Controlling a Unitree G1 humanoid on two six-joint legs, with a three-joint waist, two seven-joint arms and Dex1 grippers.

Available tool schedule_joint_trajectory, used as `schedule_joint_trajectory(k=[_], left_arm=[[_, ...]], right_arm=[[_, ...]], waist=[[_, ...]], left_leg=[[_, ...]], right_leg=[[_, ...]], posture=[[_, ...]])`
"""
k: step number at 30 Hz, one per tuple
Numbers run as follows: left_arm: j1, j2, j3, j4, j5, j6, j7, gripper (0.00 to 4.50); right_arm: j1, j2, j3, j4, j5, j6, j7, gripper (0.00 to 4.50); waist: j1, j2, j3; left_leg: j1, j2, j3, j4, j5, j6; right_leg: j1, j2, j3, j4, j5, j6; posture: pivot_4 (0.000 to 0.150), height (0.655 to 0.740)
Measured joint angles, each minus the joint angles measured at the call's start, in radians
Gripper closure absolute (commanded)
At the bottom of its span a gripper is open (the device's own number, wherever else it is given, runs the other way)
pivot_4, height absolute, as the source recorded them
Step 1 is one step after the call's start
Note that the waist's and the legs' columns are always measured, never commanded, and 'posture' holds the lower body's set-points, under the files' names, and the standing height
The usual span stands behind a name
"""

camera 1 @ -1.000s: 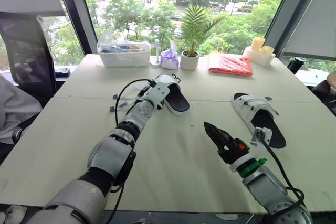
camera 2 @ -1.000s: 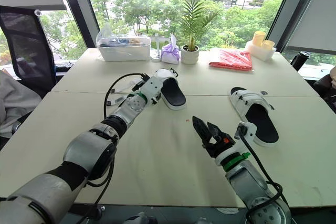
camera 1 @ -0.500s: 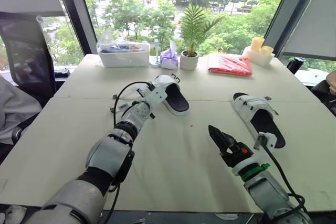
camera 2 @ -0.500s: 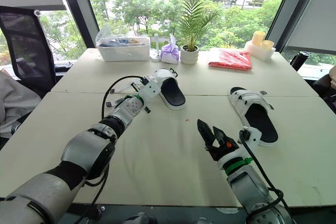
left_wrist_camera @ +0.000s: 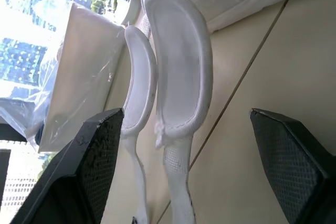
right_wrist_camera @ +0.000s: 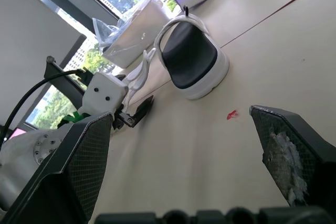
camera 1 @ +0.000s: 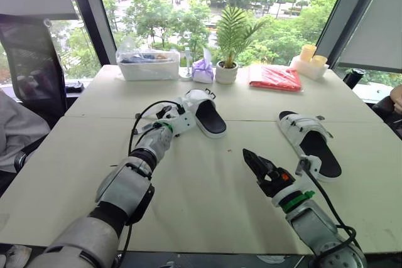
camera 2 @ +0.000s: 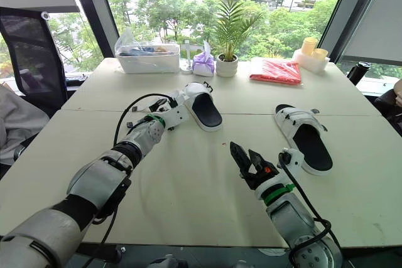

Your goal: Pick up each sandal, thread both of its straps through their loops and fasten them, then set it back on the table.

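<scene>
A white sandal with a black footbed (camera 1: pixel 206 113) lies at the middle of the table, its two loose white straps (left_wrist_camera: pixel 173 66) trailing off its left side. My left gripper (camera 1: pixel 177 113) is open at those straps; in the left wrist view they lie between its black fingers (left_wrist_camera: pixel 92 166) without being clamped. The second sandal (camera 1: pixel 312 143) lies on the right half of the table. My right gripper (camera 1: pixel 254 160) hovers open over the table's front middle, between the two sandals, holding nothing. The right wrist view shows the first sandal (right_wrist_camera: pixel 195 62) and my left gripper (right_wrist_camera: pixel 134 106) beside it.
Along the far edge stand a clear plastic box (camera 1: pixel 148 65), a purple pouch (camera 1: pixel 203 70), a potted plant (camera 1: pixel 227 62), a red packet (camera 1: pixel 275 76) and yellow cups (camera 1: pixel 311 61). An office chair (camera 1: pixel 28 61) stands at the left. A small red speck (right_wrist_camera: pixel 231 114) lies on the table.
My left gripper has drawn back a little to the left, away from the first sandal's side. My right gripper has shifted only slightly. Neither sandal has moved.
</scene>
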Motion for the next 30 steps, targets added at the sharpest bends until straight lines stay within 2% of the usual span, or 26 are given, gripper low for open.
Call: schedule_joint_trajectory(k=[8, 11, 17, 23, 30], left_arm=[[0.003, -0.005, -0.026, -0.004, 0.028, 0.002, 0.012, 0.72], [0.003, -0.008, -0.032, -0.001, 0.039, 0.011, 0.01, 1.55], [-0.004, -0.003, -0.031, 0.002, 0.05, 0.03, 0.009, 4.45], [-0.007, 0.004, -0.035, 0.006, 0.072, 0.03, 0.024, 4.48], [-0.007, 0.005, -0.061, 0.008, 0.109, -0.05, 0.076, 4.48]], right_arm=[[0.02, 0.013, 0.005, 0.0, -0.019, -0.008, -0.008, 0.0], [0.048, 0.02, 0.013, -0.01, -0.023, -0.009, -0.017, 0.0], [0.09, 0.022, 0.013, -0.067, -0.023, -0.009, -0.044, 0.0], [0.122, 0.021, 0.009, -0.096, -0.016, -0.009, -0.066, 0.0], [0.079, 0.025, 0.022, -0.078, -0.02, -0.009, -0.066, 0.0]], waist=[[0.001, -0.001, -0.001], [0.0, -0.001, -0.001], [0.001, -0.002, -0.001], [0.0, -0.004, -0.002], [0.002, -0.004, -0.002]], left_leg=[[0.001, 0.0, 0.0, 0.001, 0.0, 0.0], [0.001, 0.0, 0.0, 0.001, 0.0, 0.0], [0.002, 0.0, 0.0, 0.001, 0.0, 0.0], [0.003, 0.001, 0.0, 0.002, 0.0, -0.001], [0.002, 0.001, 0.0, 0.002, 0.0, -0.001]], right_leg=[[0.0, 0.0, 0.0, 0.002, 0.0, 0.0], [0.0, 0.0, 0.0, 0.003, 0.0, 0.0], [0.0, 0.0, 0.0, 0.004, 0.0, 0.0], [0.0, 0.0, 0.0, 0.006, 0.0, 0.0], [-0.001, 0.0, 0.0, 0.006, 0.0, 0.0]], posture=[[0.15, 0.74], [0.15, 0.74], [0.15, 0.74], [0.15, 0.74], [0.15, 0.74]])
